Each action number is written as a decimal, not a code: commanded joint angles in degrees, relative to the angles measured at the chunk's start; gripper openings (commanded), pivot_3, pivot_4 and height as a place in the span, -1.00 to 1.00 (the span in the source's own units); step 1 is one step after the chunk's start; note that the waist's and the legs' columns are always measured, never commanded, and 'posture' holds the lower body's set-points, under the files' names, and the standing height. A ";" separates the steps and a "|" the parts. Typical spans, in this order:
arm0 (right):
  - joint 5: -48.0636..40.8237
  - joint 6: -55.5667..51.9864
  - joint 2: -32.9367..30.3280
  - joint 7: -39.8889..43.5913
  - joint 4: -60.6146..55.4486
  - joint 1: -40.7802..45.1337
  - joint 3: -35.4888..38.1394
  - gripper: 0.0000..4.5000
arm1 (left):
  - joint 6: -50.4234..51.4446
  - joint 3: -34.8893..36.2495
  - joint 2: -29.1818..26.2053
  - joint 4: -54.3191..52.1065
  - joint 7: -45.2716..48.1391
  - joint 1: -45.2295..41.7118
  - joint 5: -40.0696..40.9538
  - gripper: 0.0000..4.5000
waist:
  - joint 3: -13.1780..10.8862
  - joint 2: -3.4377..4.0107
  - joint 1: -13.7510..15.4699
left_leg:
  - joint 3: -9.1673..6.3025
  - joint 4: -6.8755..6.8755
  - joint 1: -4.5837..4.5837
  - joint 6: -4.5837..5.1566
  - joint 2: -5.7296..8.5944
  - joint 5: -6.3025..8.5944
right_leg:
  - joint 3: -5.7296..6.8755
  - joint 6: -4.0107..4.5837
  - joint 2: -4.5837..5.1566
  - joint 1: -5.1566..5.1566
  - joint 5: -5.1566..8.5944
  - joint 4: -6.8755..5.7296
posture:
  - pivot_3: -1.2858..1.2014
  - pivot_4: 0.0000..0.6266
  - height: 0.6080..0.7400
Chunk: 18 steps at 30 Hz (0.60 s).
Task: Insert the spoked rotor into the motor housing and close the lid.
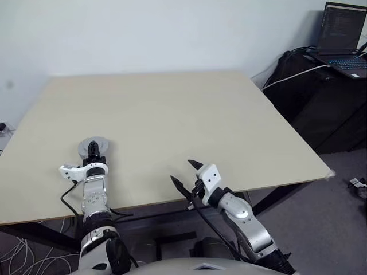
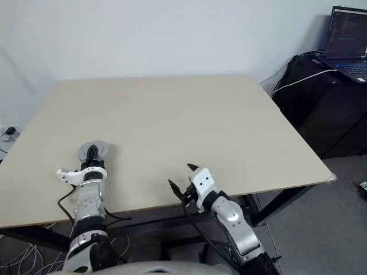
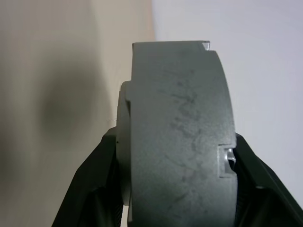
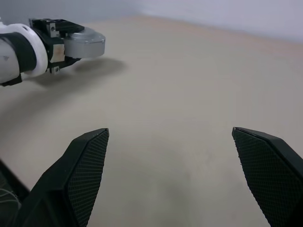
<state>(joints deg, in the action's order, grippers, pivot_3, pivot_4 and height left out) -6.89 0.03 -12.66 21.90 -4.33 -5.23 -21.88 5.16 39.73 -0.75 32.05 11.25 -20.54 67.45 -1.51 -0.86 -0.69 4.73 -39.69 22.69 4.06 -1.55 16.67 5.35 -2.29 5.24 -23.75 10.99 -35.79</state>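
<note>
My left claw (image 1: 93,150) is clamped on the closed motor housing, holding it flat over the worktop (image 1: 172,114) near its front-left edge. My right claw (image 1: 186,175), fingers spread wide and empty, sits well right of the housing at the worktop's front edge.

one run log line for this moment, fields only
left end effector: shut on round silver-grey metal housing, held above the beige table | right end effector: open, empty, at table's near edge | lid: on the housing
</note>
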 commanded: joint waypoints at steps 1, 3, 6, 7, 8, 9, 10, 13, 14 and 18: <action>-0.08 1.91 0.73 0.49 -0.91 0.03 1.73 1.00 | -2.79 1.57 -2.03 2.53 1.04 -4.91 -1.71 -0.05 | 0.00 -0.01 -0.03 | 0.00 0.00 0.00 0.00 -0.01 0.00 | 0.00 0.00 -0.01 -0.01 0.00 0.00 | 0.03 -1.00 1.00; -0.08 2.43 0.90 0.58 -0.99 -0.55 2.36 1.00 | -4.57 2.79 -3.09 5.77 0.58 -6.68 -2.97 -0.05 | 0.00 -0.01 -0.02 | -0.02 0.00 0.00 -0.02 -0.01 -0.01 | 0.02 0.01 -0.01 -0.01 0.00 -0.01 | 0.03 -1.00 1.00; 0.10 2.89 1.06 1.00 -0.82 -1.00 2.86 1.00 | -5.85 4.01 -4.08 8.88 0.68 -8.30 -4.29 -0.05 | 0.00 -0.01 -0.05 | -0.03 0.00 0.01 -0.04 -0.01 -0.02 | 0.02 0.02 -0.03 -0.01 0.00 -0.01 | 0.03 -1.00 1.00; 0.09 2.95 1.09 1.25 -0.71 -1.17 2.98 1.00 | -6.28 4.28 -4.70 10.26 0.72 -8.98 -4.98 -0.05 | 0.00 -0.01 -0.05 | -0.02 0.00 0.01 -0.04 -0.01 -0.02 | 0.02 0.02 -0.01 0.00 -0.01 0.00 | 0.03 -1.00 1.00; 0.01 2.81 1.11 1.53 -0.67 -1.34 3.06 1.00 | -6.65 4.61 -5.40 11.69 0.72 -9.71 -5.58 -0.05 | 0.00 -0.02 -0.05 | -0.01 0.00 0.01 -0.05 -0.01 -0.02 | 0.01 0.02 -0.01 0.00 -0.01 0.00 | 0.03 -1.00 1.00; -0.05 2.69 1.15 1.74 -0.64 -1.46 3.13 1.00 | -6.93 4.89 -5.89 12.78 0.81 -10.27 -6.04 -0.05 | 0.01 -0.03 -0.05 | -0.01 0.00 0.01 -0.07 0.00 -0.03 | 0.01 0.02 -0.01 0.00 -0.01 0.00 | 0.03 -1.00 1.00; -0.04 2.61 1.22 1.85 -0.67 -1.57 3.20 1.00 | -7.18 5.14 -6.26 13.61 0.92 -10.71 -6.35 -0.05 | 0.01 -0.03 -0.03 | -0.02 0.00 0.01 -0.09 0.00 -0.04 | 0.02 0.02 -0.01 0.00 -0.01 0.00 | 0.03 -1.00 1.00; -0.02 2.37 1.57 2.13 -0.46 -1.69 3.50 1.00 | -8.04 6.05 -7.62 16.34 1.00 -12.34 -7.29 -0.05 | 0.01 -0.05 -0.01 | -0.02 0.00 0.00 -0.08 0.00 -0.04 | 0.02 0.02 -0.01 0.01 -0.01 -0.02 | 0.03 -1.00 1.00; 0.02 2.34 1.68 2.20 -0.45 -1.74 3.55 1.00 | -8.17 6.28 -7.90 16.97 1.03 -12.66 -7.54 -0.05 | 0.01 -0.05 -0.01 | -0.03 0.00 0.00 -0.09 -0.01 -0.04 | 0.04 0.02 -0.01 0.02 -0.01 -0.02 | 0.03 -1.00 1.00; -0.21 1.54 2.20 2.08 -0.40 -1.88 3.87 1.00 | -9.80 7.31 -9.17 20.06 -0.33 -13.77 -8.99 -0.05 | 0.01 -0.05 -0.07 | -0.04 0.00 -0.01 -0.20 -0.01 -0.11 | 0.04 0.03 -0.01 0.01 -0.02 -0.02 | 0.03 -1.00 1.00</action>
<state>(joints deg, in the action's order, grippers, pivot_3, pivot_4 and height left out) -6.86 1.13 -10.77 23.84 -3.74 -7.64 -19.19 -3.29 46.73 -8.44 52.44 10.49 -31.55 59.33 -1.50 -0.91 -0.76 4.70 -39.69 22.69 3.81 -1.56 16.53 5.39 -2.25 5.23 -23.74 10.97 -35.82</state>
